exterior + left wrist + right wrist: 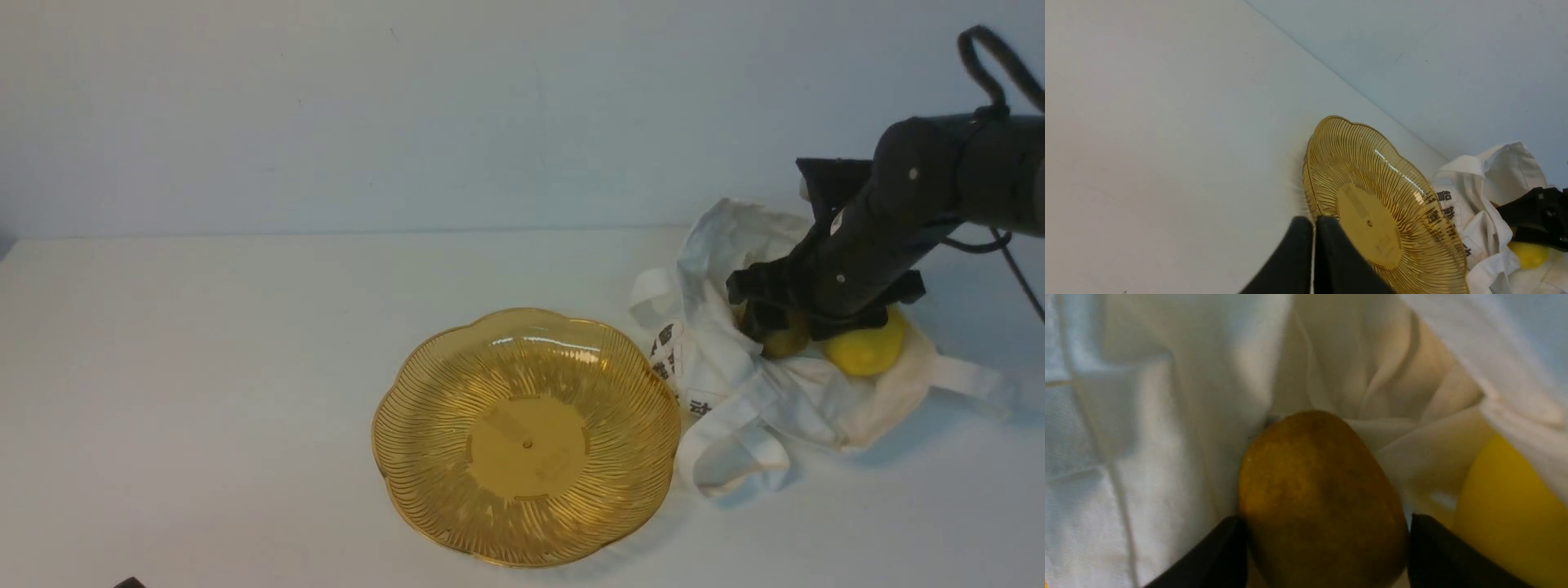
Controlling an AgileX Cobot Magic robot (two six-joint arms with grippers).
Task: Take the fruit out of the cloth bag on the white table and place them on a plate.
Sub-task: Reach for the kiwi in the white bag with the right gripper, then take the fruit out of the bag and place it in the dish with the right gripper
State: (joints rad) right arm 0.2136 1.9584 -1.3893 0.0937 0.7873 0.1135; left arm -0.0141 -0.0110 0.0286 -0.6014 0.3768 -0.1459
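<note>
Now, right gripper: pinching the kiwi across its short width, long axis running out between the jaws.
Kiwi: oval, brown-green, inside the cloth bag; yellow lemon just right.
Plate: left of the bag, bare.
Left gripper: pressed together, farther off.

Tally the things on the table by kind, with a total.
Fruit: 2, a kiwi and a lemon, both in the bag
Bag: 1
Plate: 1, nothing on it
Total: 4
</note>
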